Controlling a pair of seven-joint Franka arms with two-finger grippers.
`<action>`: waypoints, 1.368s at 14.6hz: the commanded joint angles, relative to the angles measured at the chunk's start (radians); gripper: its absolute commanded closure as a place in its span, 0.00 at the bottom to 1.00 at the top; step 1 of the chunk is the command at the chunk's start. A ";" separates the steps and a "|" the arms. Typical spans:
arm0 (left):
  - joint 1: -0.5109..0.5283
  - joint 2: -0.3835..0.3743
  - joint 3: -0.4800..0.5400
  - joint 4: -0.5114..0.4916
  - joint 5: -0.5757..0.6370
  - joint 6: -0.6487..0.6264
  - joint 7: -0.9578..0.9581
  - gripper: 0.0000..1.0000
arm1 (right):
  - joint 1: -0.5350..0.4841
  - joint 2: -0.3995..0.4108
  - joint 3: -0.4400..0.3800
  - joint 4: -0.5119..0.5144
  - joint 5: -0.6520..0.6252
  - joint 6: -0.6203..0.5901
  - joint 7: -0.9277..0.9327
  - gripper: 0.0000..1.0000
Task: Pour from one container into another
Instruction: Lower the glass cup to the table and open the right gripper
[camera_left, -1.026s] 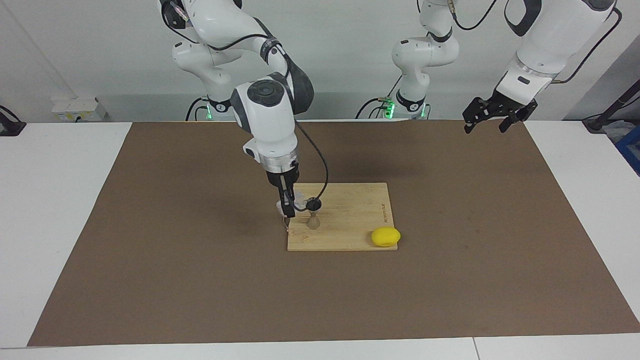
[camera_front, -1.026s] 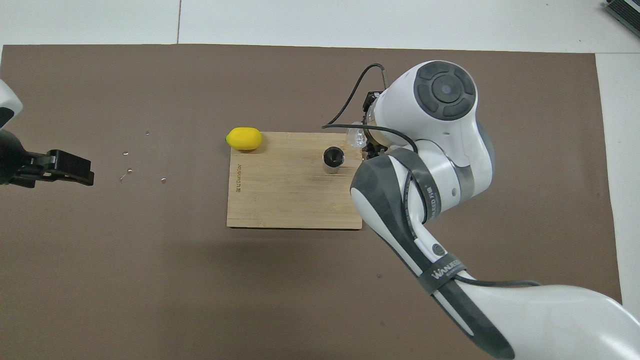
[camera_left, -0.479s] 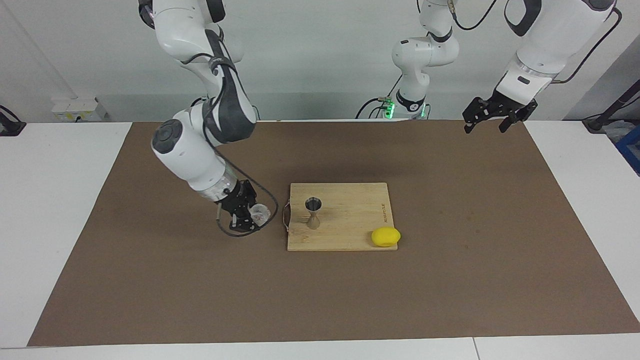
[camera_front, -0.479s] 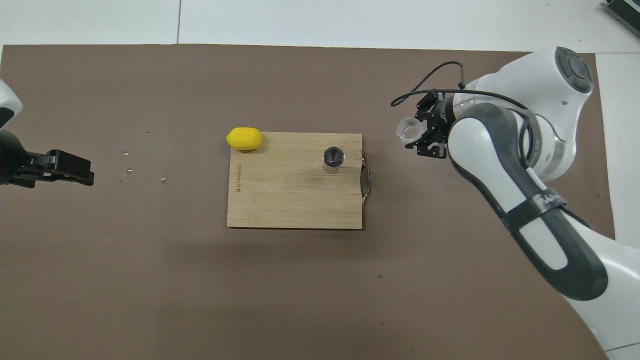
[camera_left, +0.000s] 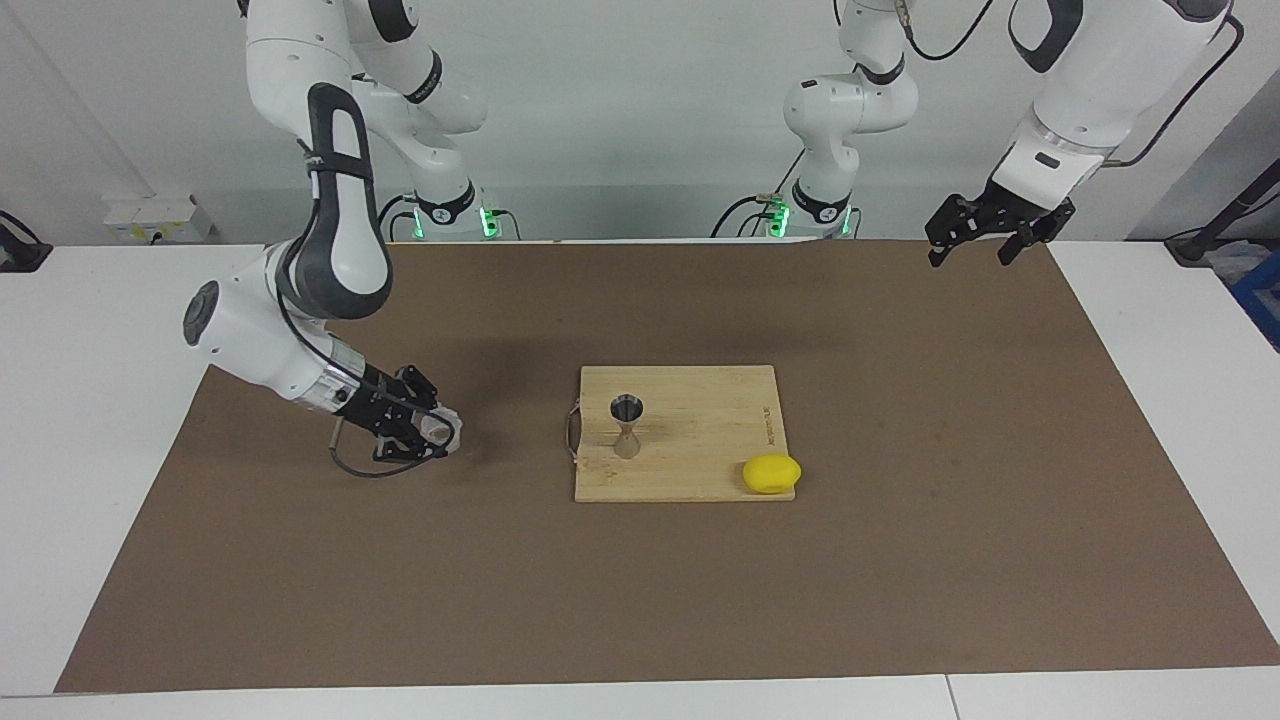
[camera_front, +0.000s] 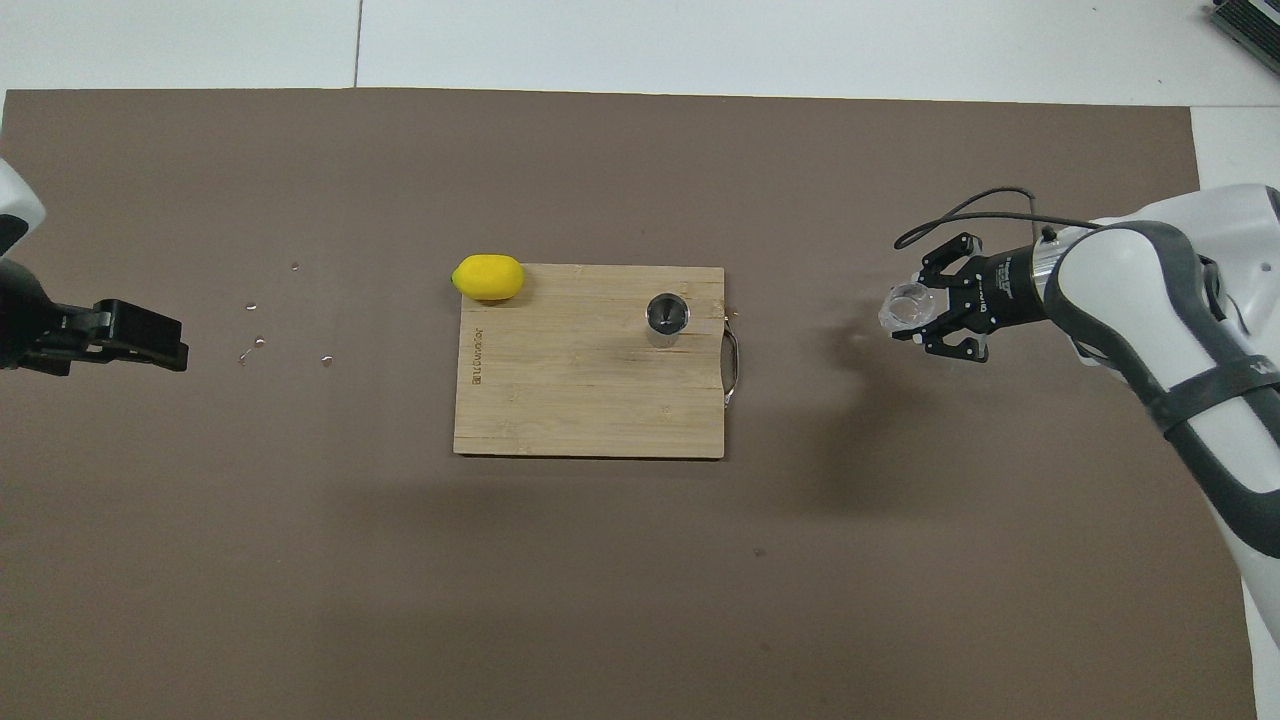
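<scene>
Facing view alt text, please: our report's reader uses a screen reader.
The right hand holds the glass cup low over the brown mat, away from the steel jigger standing on the cutting board. The left hand waits, raised.

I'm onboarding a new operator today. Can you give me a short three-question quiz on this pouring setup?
1. True or false: the jigger stands upright on the cutting board.
2. Which gripper holds the glass cup?
3. The lemon sits: A) in the jigger, B) at the board's corner, C) under the left gripper.

Key: 1 true. 2 the right gripper, over the brown mat, off the board. 3 B.
</scene>
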 joint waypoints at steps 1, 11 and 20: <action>0.010 -0.001 -0.008 0.005 0.016 -0.012 0.000 0.00 | -0.055 -0.008 0.015 -0.066 0.071 -0.006 -0.136 1.00; 0.009 -0.001 -0.008 0.005 0.016 -0.012 0.000 0.00 | -0.157 0.009 0.013 -0.156 0.143 -0.039 -0.378 0.94; 0.010 -0.001 -0.008 0.007 0.016 -0.012 0.000 0.00 | -0.198 -0.009 0.001 -0.176 0.098 -0.016 -0.414 0.01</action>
